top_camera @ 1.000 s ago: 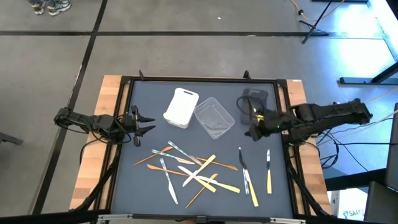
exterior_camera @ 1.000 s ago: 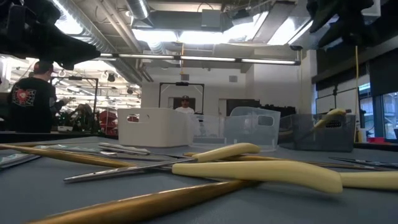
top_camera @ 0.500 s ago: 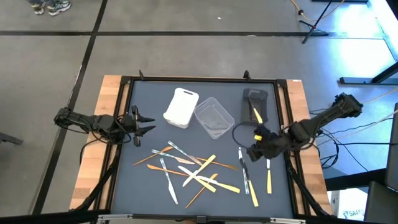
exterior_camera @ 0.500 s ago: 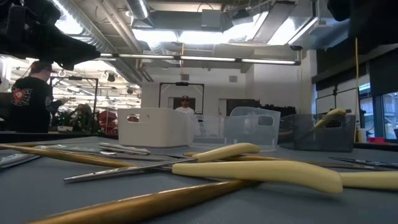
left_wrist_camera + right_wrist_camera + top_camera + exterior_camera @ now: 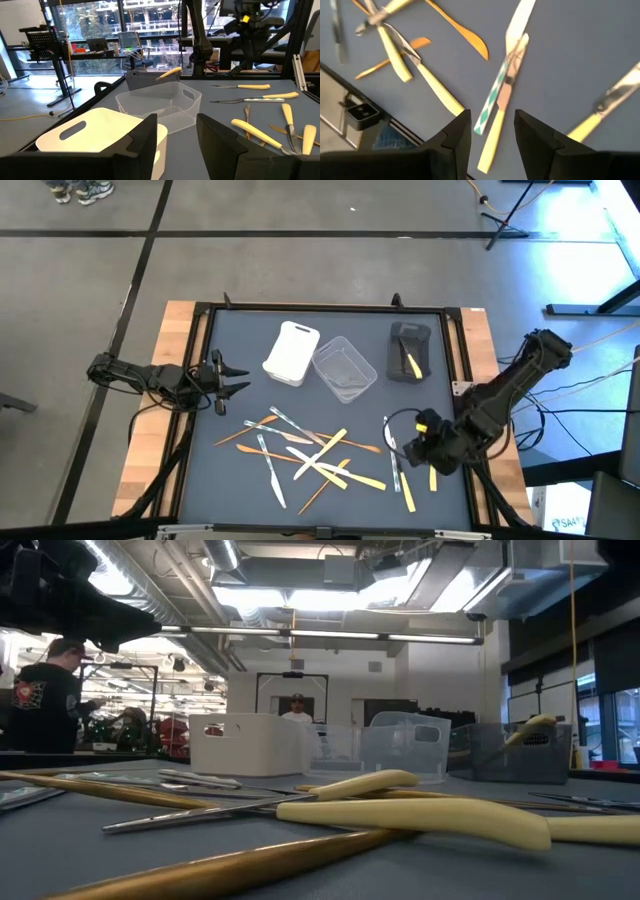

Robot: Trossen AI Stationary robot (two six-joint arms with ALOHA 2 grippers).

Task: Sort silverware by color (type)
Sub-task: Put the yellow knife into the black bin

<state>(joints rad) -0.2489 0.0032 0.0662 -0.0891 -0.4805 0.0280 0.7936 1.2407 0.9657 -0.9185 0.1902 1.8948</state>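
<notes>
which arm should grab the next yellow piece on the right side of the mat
The right. Its open claw hovers directly above the yellow-handled pieces at the mat's right side, while the left claw waits open at the far left edge, away from them.

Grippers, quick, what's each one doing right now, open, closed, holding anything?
Left gripper: open, holding nothing, waiting at the table's left edge.
Right gripper: open, holding nothing, over the yellow-handled knife.
</notes>
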